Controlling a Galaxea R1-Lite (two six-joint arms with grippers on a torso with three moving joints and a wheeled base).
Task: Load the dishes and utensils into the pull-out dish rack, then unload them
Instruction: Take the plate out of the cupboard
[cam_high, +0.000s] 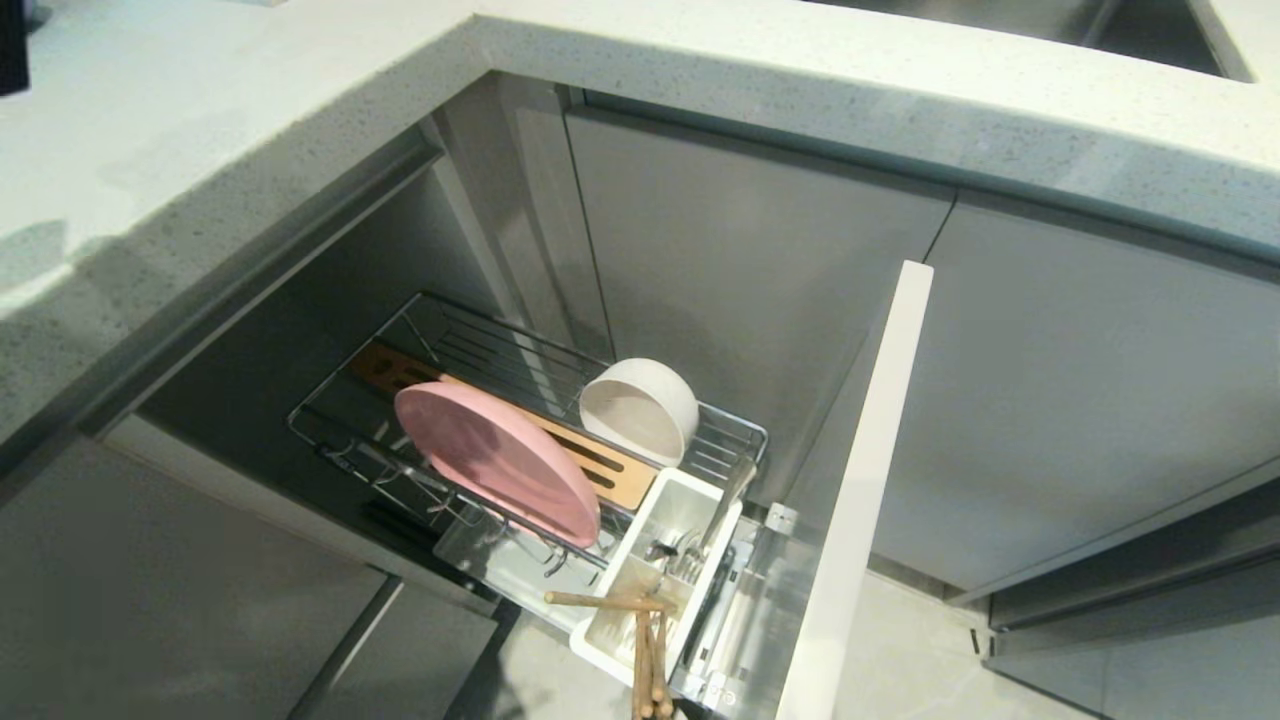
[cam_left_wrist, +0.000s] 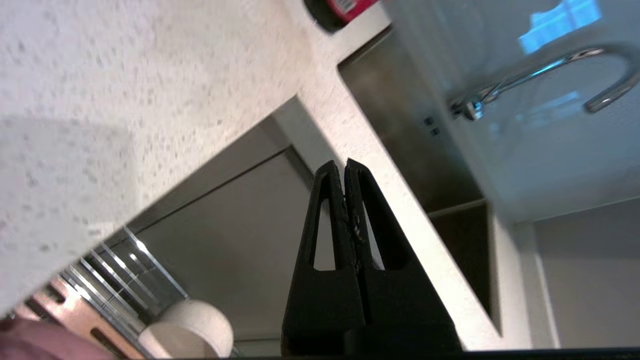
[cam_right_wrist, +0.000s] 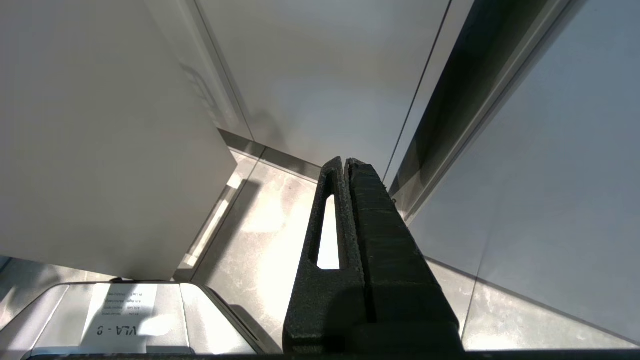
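The dish rack (cam_high: 440, 340) stands pulled out of the corner cabinet, so everything in it can be reached from above. The pink plate (cam_high: 495, 460) stands on edge between the prongs just in front of the wooden strip (cam_high: 590, 462), leaning a little, which keeps it from lying flat and taking up the basket floor. The cream bowl (cam_high: 640, 405) sits tipped on its side just behind that strip, its mouth facing the plate. At the front end of the rack the white tub (cam_high: 640, 570) holds the spoon (cam_high: 722, 505) upright, handle up against the tub's rim. The chopsticks (cam_high: 645, 650) are also at the tub, one lying across its rim and the others poking out past its front edge, so they look loosely dropped rather than seated.

All four items appear loaded, so the unloading half probably comes next.

The left hand (cam_left_wrist: 345, 162) is pressed closed with nothing in it, raised beside the table (cam_left_wrist: 125, 100) edge above the rack. The right hand (cam_right_wrist: 346, 161) is closed and empty too, parked low by the rack's pale front panel (cam_right_wrist: 100, 135).
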